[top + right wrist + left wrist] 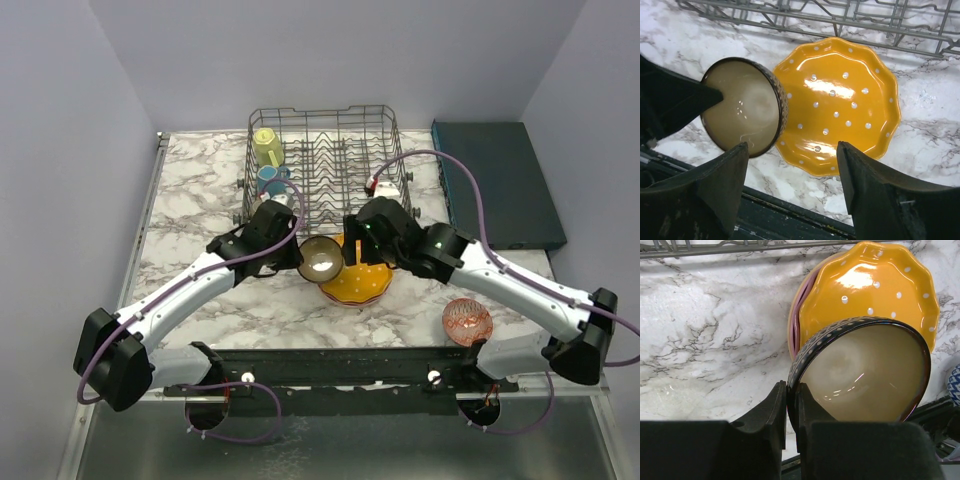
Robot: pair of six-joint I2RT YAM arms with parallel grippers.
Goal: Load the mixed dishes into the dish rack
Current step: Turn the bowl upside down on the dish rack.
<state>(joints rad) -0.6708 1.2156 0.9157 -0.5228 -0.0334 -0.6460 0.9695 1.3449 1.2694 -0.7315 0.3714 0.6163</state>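
On the marbled counter in front of the dish rack, the left gripper pinched the rim of a dark brown bowl, its jaws nearly closed on the thin wall and the bowl tipped on edge with its cream inside facing out. The bowl hung low beside the orange dotted plate, which lay flat on a pink plate just short of the rack's near wall. The right gripper hovered over the orange plate with jaws wide apart and nothing between them. A yellow mug and a blue mug already sat in the rack's left end, while a red-patterned bowl waited near the right arm. The bowl appeared bound for the rack; it needed lifting over the wire wall and lowering between tines.
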